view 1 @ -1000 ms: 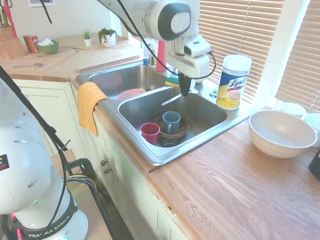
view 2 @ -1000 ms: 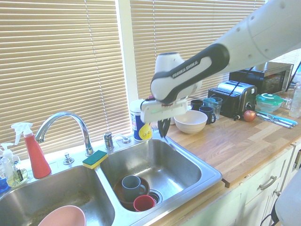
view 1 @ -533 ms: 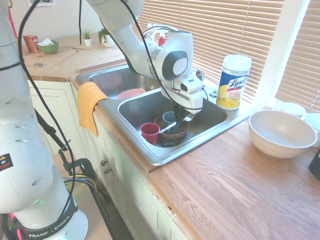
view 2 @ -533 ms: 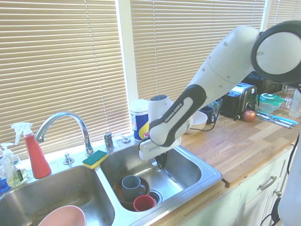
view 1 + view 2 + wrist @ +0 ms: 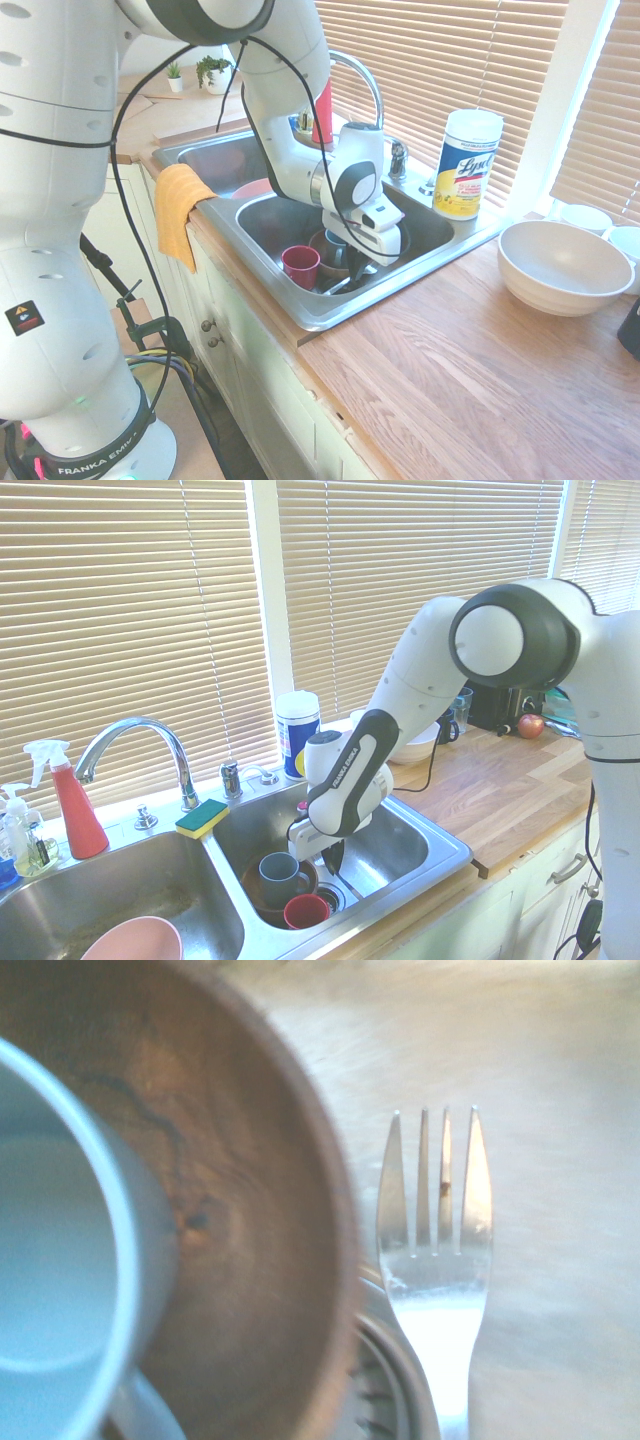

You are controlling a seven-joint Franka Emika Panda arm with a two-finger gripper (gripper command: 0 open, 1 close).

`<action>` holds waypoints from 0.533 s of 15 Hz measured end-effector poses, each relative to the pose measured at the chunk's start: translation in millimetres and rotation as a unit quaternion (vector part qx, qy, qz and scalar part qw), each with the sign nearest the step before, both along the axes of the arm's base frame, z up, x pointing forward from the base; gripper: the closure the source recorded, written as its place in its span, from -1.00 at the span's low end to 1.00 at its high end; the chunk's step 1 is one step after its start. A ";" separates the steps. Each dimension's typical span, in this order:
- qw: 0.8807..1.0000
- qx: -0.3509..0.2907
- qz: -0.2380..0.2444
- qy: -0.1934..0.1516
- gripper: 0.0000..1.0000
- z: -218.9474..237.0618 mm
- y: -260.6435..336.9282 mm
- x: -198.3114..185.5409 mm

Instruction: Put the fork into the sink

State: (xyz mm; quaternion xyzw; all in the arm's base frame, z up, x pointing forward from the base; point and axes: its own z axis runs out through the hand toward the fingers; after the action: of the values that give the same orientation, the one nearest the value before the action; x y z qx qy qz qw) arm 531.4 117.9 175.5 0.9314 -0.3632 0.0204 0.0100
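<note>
We're in a kitchen where slatted blinds [image 5: 120, 600] hang behind a pale wooden tabletop [image 5: 460, 370], with a rectangular stainless-steel sink [image 5: 318, 319] set into it. The hand [image 5: 334, 858] of our white arm reaches down into this basin, its dark fingers closed together on the slim silver metal fork [image 5: 440, 1310]. The fork is inside the sink's walls, its long flat handle slanting away from the fingers on one side and its four tines showing on the other. Beside it sit a round brown wooden bowl [image 5: 240, 1210] with a blue-grey mug [image 5: 281, 879] in it, and a red cup [image 5: 300, 266]. From the wrist view we see the tines over the bare basin floor, the head close by the bowl's rim.

We judge that the lowering is in hand and nearly done; only the release and retreat remain. We can't tell whether the fork touches the bottom. Our next move calls for easing down the last bit if there's a gap, then opening the fingers and lifting straight up, so that we don't knock the bowl or drag the fork along.
</note>
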 end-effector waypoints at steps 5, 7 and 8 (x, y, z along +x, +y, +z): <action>1.000 0.005 -0.019 0.020 -1.00 -35.7 -2.3 6.6; 0.999 0.010 -0.027 0.024 -1.00 -38.8 -1.2 5.3; 0.999 0.012 -0.030 0.025 -1.00 -39.0 -1.5 5.2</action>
State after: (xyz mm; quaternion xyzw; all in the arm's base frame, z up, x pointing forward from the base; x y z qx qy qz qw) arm 536.6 116.4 136.5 0.9205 -0.3905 -0.0071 0.0087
